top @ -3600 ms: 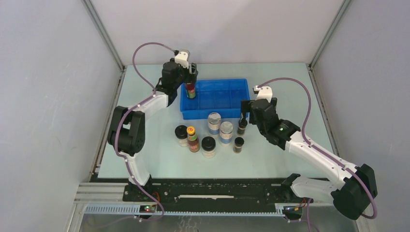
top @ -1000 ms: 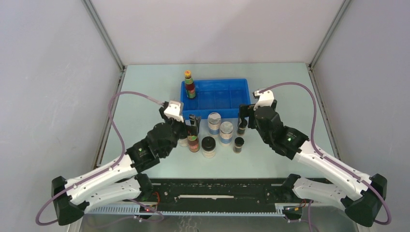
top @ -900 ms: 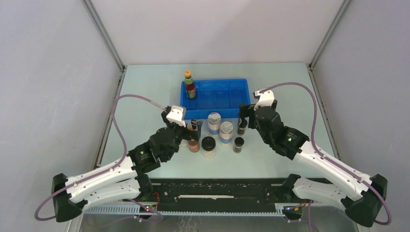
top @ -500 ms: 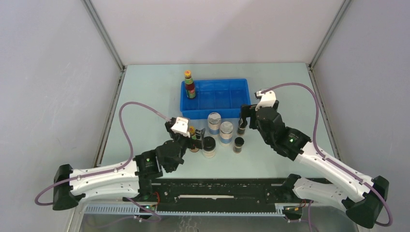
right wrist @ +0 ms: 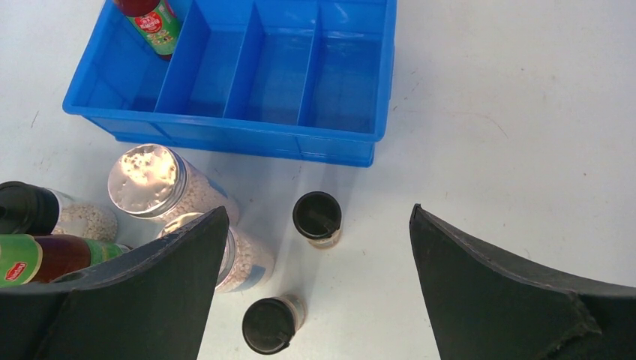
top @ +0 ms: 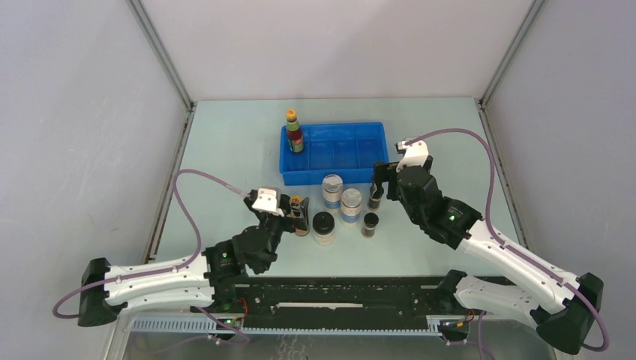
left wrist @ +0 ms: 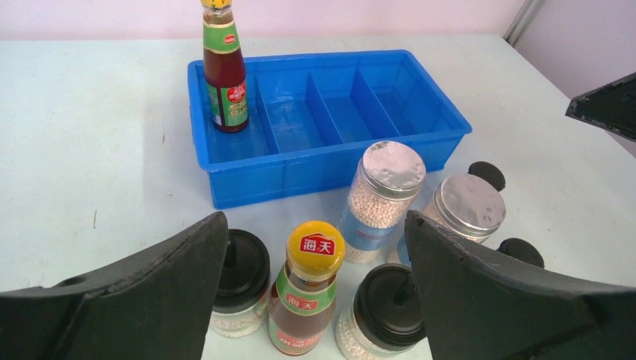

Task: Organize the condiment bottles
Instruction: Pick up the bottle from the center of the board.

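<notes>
Note that one tall red-labelled bottle (left wrist: pixel 223 75) stands upright in the leftmost compartment of the blue tray (left wrist: pixel 337 161). You will find the other seven condiment bottles grouped on the tabletop (left wrist: pixel 97 150) just near of the tray: a second tall bottle (left wrist: pixel 307 300), two black-lidded jars (left wrist: pixel 240 281) (left wrist: pixel 382 311), two silver-lidded jars (left wrist: pixel 382 199) (left wrist: pixel 461 214) and two dark vials (right wrist: pixel 316 219) (right wrist: pixel 270 324). The left claw (left wrist: pixel 315 215) is spread apart and grips nothing, with the second tall bottle framed between its fingers. The right claw (right wrist: pixel 319 208) is fully apart and empty, poised over the farther vial.
</notes>
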Controlling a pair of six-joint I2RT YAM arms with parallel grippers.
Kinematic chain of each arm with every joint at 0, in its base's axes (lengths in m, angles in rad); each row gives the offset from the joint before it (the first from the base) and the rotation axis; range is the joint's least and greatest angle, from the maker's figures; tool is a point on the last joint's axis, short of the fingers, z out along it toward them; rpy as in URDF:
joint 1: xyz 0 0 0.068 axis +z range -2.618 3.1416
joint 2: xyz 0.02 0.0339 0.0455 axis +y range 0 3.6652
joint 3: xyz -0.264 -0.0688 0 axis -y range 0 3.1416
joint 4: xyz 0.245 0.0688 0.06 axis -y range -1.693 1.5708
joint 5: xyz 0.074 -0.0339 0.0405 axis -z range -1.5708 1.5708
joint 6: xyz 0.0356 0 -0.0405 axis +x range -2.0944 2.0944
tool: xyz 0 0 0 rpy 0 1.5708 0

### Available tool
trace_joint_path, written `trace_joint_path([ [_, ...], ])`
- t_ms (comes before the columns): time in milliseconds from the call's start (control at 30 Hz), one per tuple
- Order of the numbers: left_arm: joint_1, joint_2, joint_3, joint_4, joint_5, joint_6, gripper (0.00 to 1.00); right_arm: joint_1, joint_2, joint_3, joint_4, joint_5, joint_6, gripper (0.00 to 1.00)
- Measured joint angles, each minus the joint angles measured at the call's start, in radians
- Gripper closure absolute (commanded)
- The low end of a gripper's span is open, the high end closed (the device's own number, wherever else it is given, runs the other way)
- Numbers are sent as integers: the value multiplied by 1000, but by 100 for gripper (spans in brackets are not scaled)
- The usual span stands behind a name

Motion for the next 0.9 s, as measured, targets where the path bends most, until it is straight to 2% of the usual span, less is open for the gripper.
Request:
trace_joint_path([
  [500, -13, -10, -25, 24, -37, 9, 8, 0, 0, -12, 0, 1, 10, 0],
  [900, -13, 122, -26, 68, -32, 42, 5, 0, -14, -17, 1, 1, 10, 0],
])
